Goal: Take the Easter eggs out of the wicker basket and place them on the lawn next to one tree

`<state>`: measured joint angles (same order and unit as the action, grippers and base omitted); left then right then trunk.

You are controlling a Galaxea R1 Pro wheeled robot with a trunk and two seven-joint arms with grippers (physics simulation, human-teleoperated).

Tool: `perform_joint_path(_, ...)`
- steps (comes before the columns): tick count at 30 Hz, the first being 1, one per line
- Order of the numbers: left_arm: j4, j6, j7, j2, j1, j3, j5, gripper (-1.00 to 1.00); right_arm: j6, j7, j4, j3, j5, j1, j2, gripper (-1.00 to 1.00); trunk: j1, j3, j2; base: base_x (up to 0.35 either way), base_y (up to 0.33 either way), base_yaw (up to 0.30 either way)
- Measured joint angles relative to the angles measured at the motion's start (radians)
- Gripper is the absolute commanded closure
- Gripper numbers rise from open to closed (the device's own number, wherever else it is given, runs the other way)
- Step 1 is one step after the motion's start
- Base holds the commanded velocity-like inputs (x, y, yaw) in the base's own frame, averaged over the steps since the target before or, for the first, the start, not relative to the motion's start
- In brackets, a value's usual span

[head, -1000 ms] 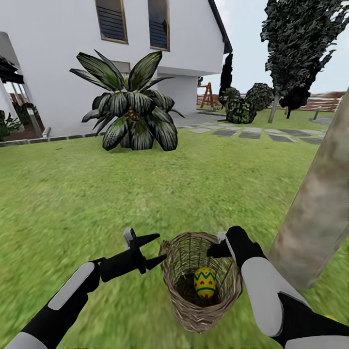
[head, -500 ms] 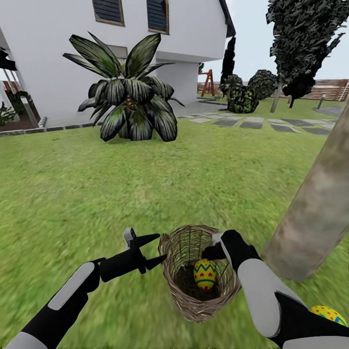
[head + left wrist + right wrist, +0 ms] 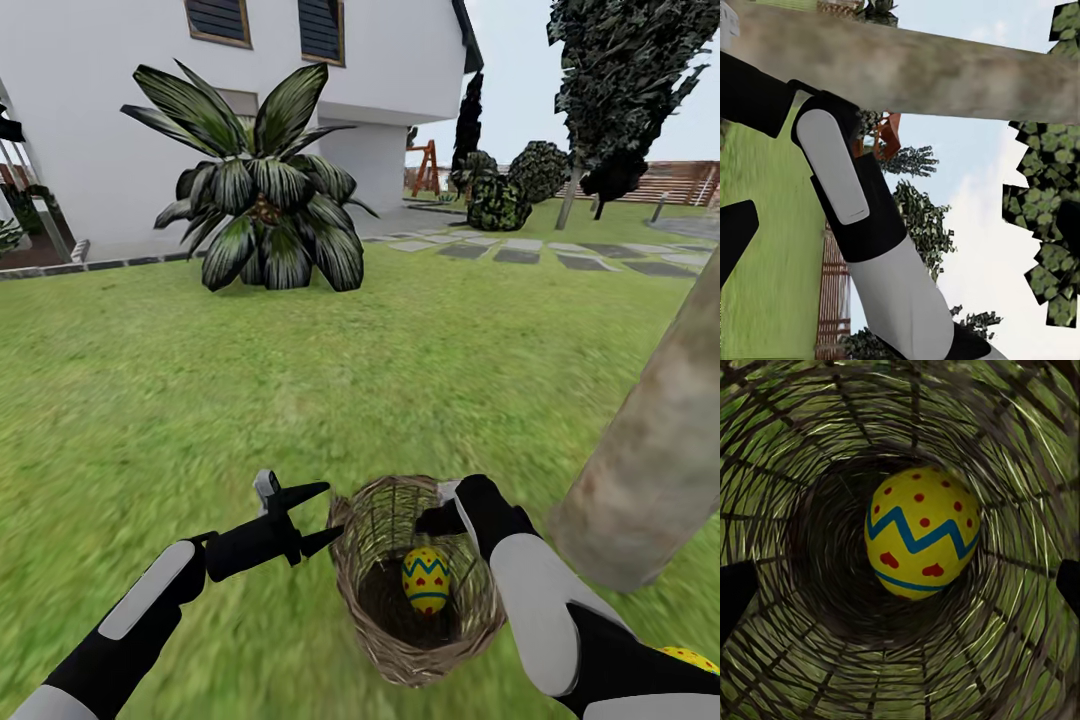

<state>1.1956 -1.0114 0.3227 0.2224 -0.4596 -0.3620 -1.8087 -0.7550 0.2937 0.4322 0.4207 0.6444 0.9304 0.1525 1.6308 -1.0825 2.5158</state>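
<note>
The wicker basket [image 3: 400, 640] sits on the lawn [image 3: 300, 380] just in front of me, its mouth facing up. One yellow Easter egg [image 3: 427, 580] with a blue zigzag and red dots lies inside; it also shows in the right wrist view as the egg [image 3: 921, 540] deep in the weave. My right gripper [image 3: 440, 517] is at the basket's rim, pointing in, fingers spread wide and holding nothing. My left gripper [image 3: 312, 516] hovers open just left of the basket. A second egg [image 3: 690, 658] lies on the grass by the tree [image 3: 650, 470], partly hidden by my right arm.
The tree trunk leans across the right side, close to my right arm. A spiky palm-like plant [image 3: 265, 215] stands ahead on the left before the white house [image 3: 120, 100]. A stepping-stone path [image 3: 560, 255], shrubs and a dark conifer [image 3: 620, 90] lie far right.
The camera has shifted a little, so the plant and house slid left. The egg by the tree came into view at the lower right. Both grippers keep their places by the basket.
</note>
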Motion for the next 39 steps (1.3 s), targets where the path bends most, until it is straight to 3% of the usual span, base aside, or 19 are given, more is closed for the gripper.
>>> perform_joint_path(10,0.001,0.000,0.000,0.001,0.000,-0.001,0.000,-1.00,-0.003,-0.002,-0.002,0.000,0.000,0.000,0.001,-1.00,0.001,0.008,0.000,0.146,0.078,-0.149)
perform_joint_path(27,0.001,0.000,0.000,0.000,0.000,-0.001,0.002,-1.00,0.004,-0.004,-0.030,0.000,0.000,0.000,0.001,-1.00,0.008,-0.058,0.004,0.001,0.000,-0.002)
perform_joint_path(34,0.003,-0.001,0.000,0.000,0.000,-0.001,0.002,-1.00,0.078,-0.100,-0.078,0.000,0.000,0.000,0.008,-1.00,0.012,-0.085,0.006,0.000,0.000,0.000)
perform_joint_path(39,0.016,-0.003,0.010,0.006,0.002,0.003,0.002,-1.00,0.103,-0.118,-0.094,0.001,-0.001,0.000,0.009,-1.00,0.014,-0.104,0.007,0.000,0.000,0.000)
